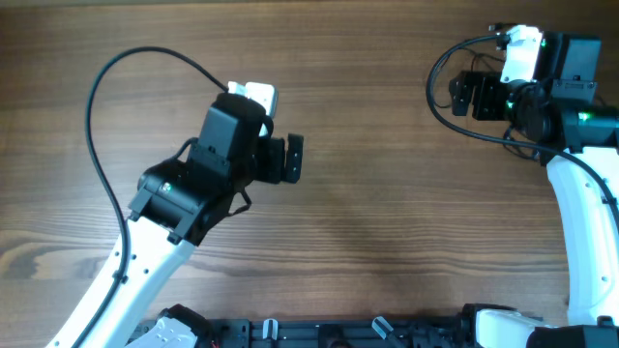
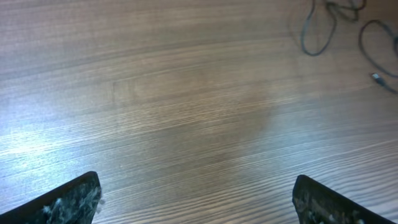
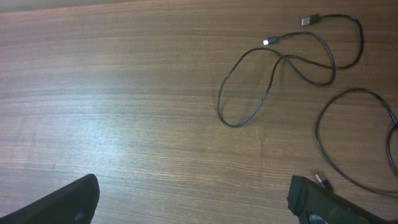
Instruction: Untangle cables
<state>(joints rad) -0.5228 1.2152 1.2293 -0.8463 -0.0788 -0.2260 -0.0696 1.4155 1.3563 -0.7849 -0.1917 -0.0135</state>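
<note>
Cables [image 3: 285, 57] are shown lying loose on the wooden tabletop [image 3: 124, 112], in the right-hand part of the right wrist view. Two thin dark cords are distinguished. The first cable [image 3: 221, 112] is laid in a long, narrow loop whose long axis runs diagonally from lower left to upper right, and its strands are crossed near mid-length. Both of its ends are directed leftward: a small pale-tipped plug [image 3: 266, 42] and, above it, a larger flat plug [image 3: 309, 20]. The second cable [image 3: 318, 130] is bent into an open arc at the right edge, apart from the first. Its end plug [image 3: 320, 180] is placed just beside one finger; whether they touch cannot be told.

In the left wrist view, similar dark loops [image 2: 311, 37] are seen blurred in the upper right corner, well apart from the fingers.

The jaws of the right gripper [image 3: 193, 199] are spread wide above the tabletop. The jaws of the left gripper [image 2: 196, 199] are likewise spread wide.
</note>
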